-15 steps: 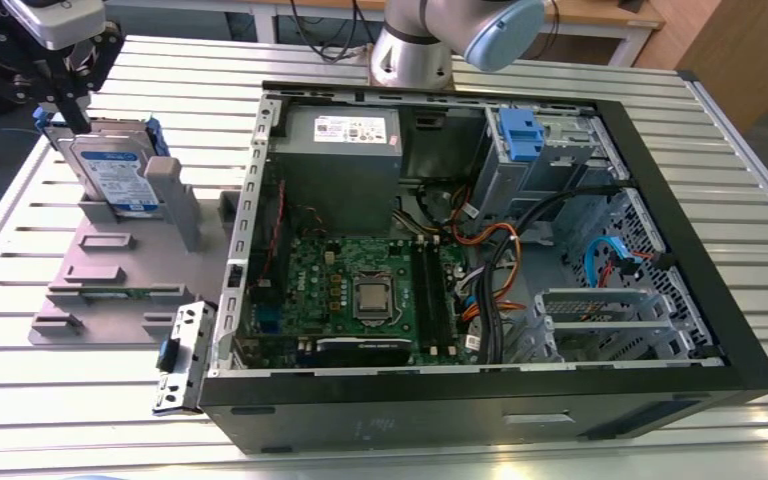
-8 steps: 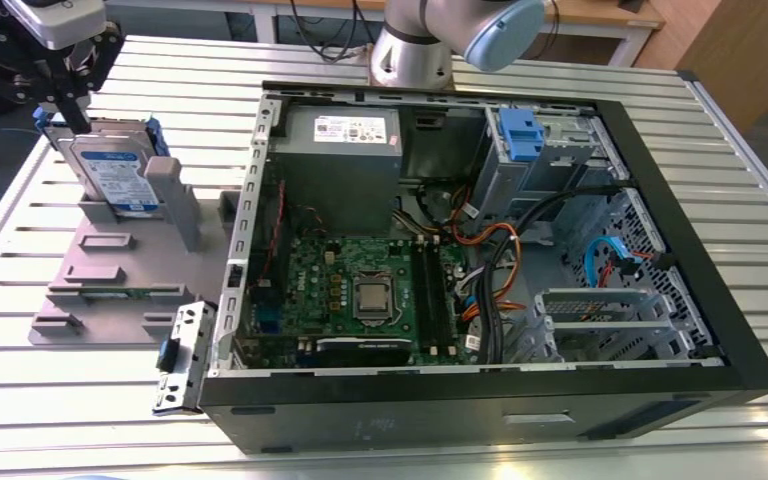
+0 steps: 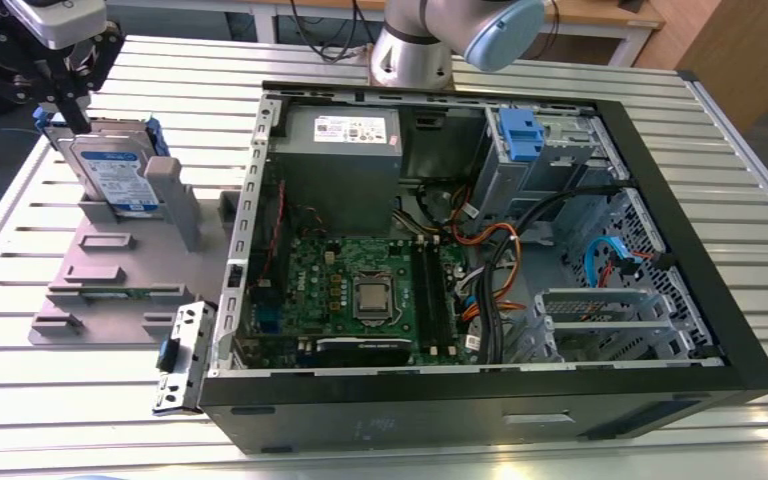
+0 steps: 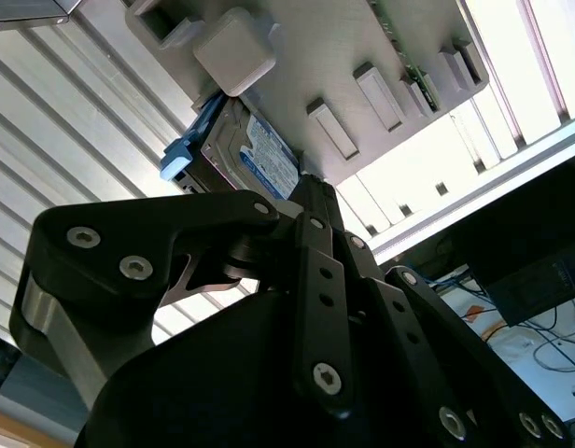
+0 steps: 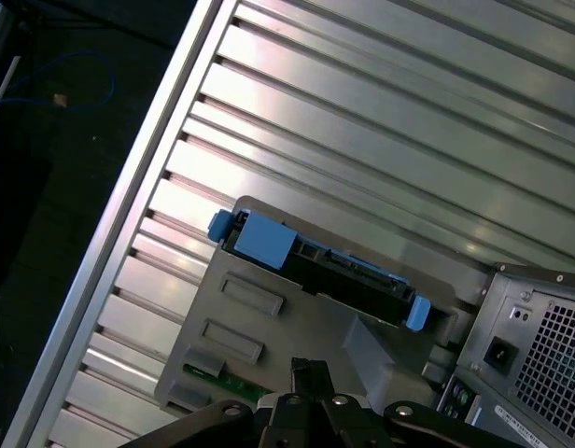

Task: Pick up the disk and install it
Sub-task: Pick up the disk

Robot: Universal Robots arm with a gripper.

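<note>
1. I am hovering my gripper (image 3: 75, 118) just above the disk (image 3: 111, 172), near its top edge; its fingers are looking closed together and are holding nothing.
2. The disk is standing on edge in the grey holder (image 3: 117, 270) on the slotted table (image 3: 37, 400), to the exterior view's left of the open computer case (image 3: 738, 330). Its long axis is running upward toward me, so it is lying straight below my hand.
3. The exterior view is showing the labelled face and how close I am hanging over it.
4. The first wrist view is showing the disk's thin top edge between its blue rails (image 5: 264, 241), apart from my fingertips (image 5: 306, 373); the second wrist view is catching a slice of the label.
</note>
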